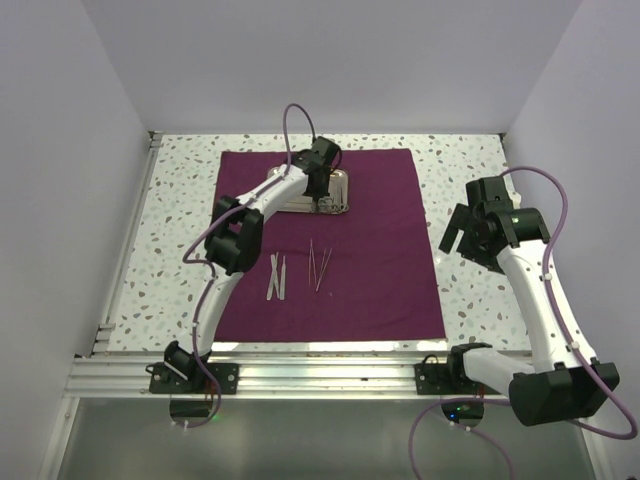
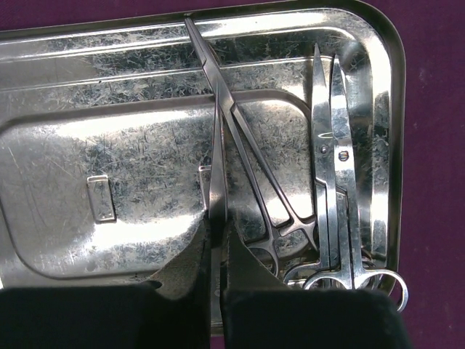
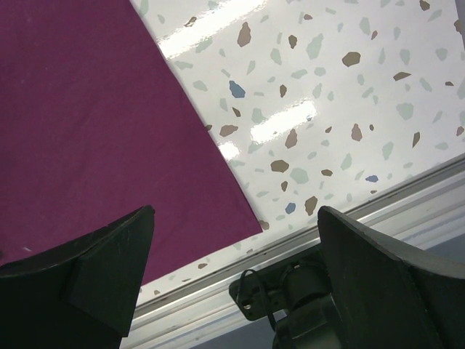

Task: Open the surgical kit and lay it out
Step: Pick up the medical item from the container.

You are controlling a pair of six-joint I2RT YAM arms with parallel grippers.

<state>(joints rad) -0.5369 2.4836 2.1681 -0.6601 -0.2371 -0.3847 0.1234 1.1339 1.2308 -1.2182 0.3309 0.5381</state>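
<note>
The dark purple cloth [image 1: 380, 270] lies spread flat on the table. The steel tray [image 1: 343, 184] sits at its far middle. In the left wrist view the tray [image 2: 385, 109] holds ring-handled forceps [image 2: 254, 167] and scissors [image 2: 338, 182]. My left gripper [image 2: 216, 229] is down in the tray [image 1: 318, 200], shut on a slim steel instrument [image 2: 217, 174]. Two tweezers [image 1: 277, 275] and thin probes [image 1: 319, 264] lie on the cloth in front of the tray. My right gripper [image 1: 462, 232] is open and empty, held above the table right of the cloth [image 3: 94, 116]; it shows in its wrist view [image 3: 236, 212].
The speckled white tabletop [image 3: 327, 87] shows around the cloth. An aluminium rail [image 1: 320, 375] with both arm bases runs along the near edge. White walls close in the left, back and right sides.
</note>
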